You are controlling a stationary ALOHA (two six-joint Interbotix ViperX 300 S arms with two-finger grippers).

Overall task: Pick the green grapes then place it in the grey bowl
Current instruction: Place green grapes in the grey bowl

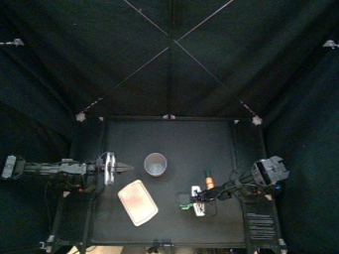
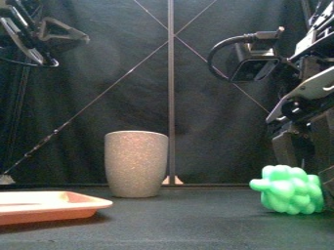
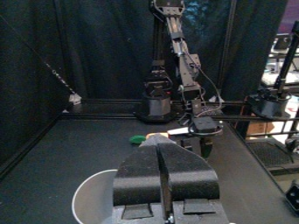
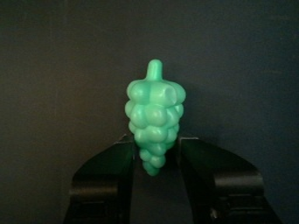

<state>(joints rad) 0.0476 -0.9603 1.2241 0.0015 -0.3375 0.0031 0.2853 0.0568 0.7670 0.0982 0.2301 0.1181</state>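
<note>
The green grapes [image 2: 290, 188] lie on the table at the front right, stem pointing away from my right gripper [image 4: 158, 150]. That gripper is open, its jaws standing on either side of the bunch's narrow end [image 4: 155, 118]. From above, the right gripper [image 1: 199, 201] sits low over the grapes [image 1: 184, 207]. The tall grey speckled cup [image 1: 157, 165] stands upright near the table's middle, left of the grapes [image 2: 136, 163]. My left gripper [image 3: 163, 144] is shut and empty, hovering at the left beside the cup's rim [image 3: 91, 194].
A flat pink tray [image 1: 138, 201] lies at the front, left of the grapes and in front of the cup, also low at the front view's left [image 2: 46, 205].
</note>
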